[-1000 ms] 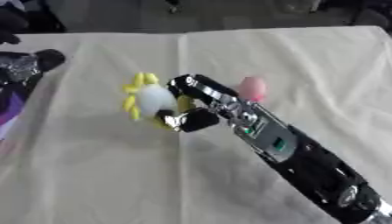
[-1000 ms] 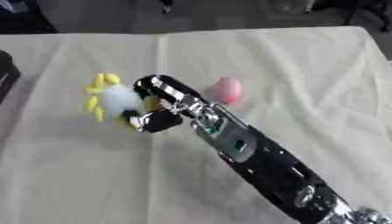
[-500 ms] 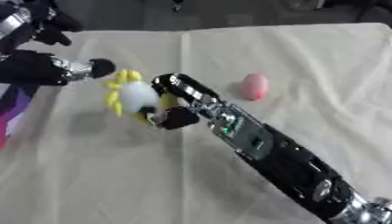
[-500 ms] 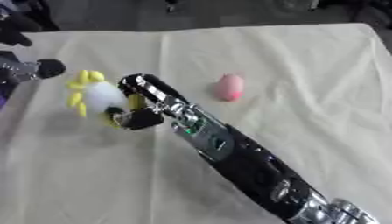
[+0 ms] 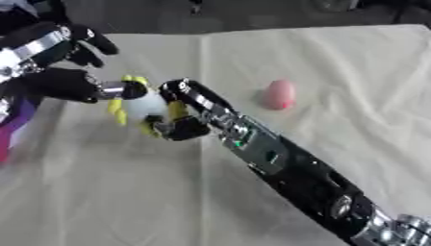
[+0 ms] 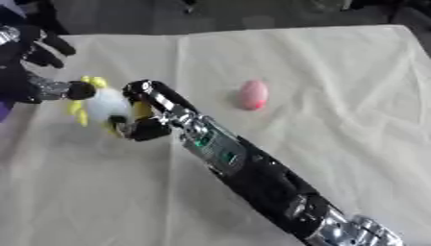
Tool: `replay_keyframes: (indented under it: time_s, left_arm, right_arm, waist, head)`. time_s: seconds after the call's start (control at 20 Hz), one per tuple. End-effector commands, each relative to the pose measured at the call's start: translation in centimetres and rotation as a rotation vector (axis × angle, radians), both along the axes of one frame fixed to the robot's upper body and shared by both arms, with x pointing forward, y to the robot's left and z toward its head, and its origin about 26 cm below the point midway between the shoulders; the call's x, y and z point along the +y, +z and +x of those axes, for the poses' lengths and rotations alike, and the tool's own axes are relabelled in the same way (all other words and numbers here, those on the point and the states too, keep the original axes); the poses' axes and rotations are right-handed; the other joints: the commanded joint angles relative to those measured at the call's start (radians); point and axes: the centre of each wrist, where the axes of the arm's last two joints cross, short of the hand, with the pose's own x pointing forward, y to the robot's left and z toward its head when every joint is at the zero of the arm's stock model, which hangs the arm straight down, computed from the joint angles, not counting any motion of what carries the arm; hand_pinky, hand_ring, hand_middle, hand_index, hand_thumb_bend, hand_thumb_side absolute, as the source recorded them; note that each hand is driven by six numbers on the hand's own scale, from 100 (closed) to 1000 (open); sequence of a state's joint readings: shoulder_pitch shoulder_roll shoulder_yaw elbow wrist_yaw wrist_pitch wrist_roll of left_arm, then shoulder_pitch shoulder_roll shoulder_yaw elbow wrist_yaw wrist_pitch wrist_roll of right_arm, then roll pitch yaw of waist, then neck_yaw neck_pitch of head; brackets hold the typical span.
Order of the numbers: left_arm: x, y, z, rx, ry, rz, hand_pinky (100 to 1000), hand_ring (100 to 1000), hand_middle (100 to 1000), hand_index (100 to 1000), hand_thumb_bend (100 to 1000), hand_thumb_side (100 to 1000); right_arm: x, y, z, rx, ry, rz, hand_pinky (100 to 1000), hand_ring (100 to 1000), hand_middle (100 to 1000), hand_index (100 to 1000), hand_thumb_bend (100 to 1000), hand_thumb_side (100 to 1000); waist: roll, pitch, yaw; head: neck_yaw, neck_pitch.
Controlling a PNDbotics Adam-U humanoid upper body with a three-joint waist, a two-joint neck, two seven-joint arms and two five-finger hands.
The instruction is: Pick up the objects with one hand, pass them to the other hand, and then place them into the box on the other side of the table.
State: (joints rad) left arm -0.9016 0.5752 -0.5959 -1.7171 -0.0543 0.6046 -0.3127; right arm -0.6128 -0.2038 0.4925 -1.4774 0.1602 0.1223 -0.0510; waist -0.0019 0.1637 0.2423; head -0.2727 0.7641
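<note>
A white and yellow soft toy [image 5: 141, 103] hangs above the cloth at the left, with my right hand [image 5: 181, 117] curled round it from the right. My left hand [image 5: 63, 67] reaches in from the upper left, its fingers spread and its thumb tip above the toy's left side. A pink egg-shaped object [image 5: 279, 94] lies on the cloth to the right of the middle.
A cream cloth [image 5: 336, 72] covers the table. A purple and pink edge of something [image 5: 12, 129] shows at the far left. My right forearm [image 5: 286, 168] crosses the lower right of the table.
My right hand has carried the toy leftwards. My left hand has come in from the upper left and now hovers over the toy. The pink object has stayed put.
</note>
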Motion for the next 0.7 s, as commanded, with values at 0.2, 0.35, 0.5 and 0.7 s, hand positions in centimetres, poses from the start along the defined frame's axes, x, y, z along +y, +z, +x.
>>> replay_keyframes:
  time_s: [0.2,0.35,0.5,0.7]
  left_arm:
    - [-0.2,1.4,-0.4,0.021,-0.055,0.037,885,784,763,788,820,513]
    - [-0.2,1.5,0.0,0.038,-0.035,0.078,898,802,779,806,806,501]
    - [-0.2,1.5,0.4,0.054,0.002,0.12,906,815,790,822,792,482]
    - [-0.4,1.1,1.0,0.047,0.047,0.16,913,825,799,835,792,466]
  right_arm:
    - [0.3,1.1,0.3,-0.051,0.007,0.018,684,466,411,525,100,100]
    - [0.4,1.1,0.3,-0.063,0.011,0.019,684,465,411,525,100,100]
    - [0.5,1.0,0.2,-0.077,0.02,0.016,685,465,411,525,100,100]
    - [0.6,0.9,0.2,-0.1,0.032,0.019,684,463,412,525,100,100]
  waist:
    - [0.018,-0.03,0.001]
    - [0.018,-0.029,0.002]
    - [0.02,-0.028,0.004]
    - [0.021,-0.028,0.006]
  head:
    - [0.0,0.006]
    - [0.003,0.005]
    - [0.005,0.004]
    - [0.004,0.003]
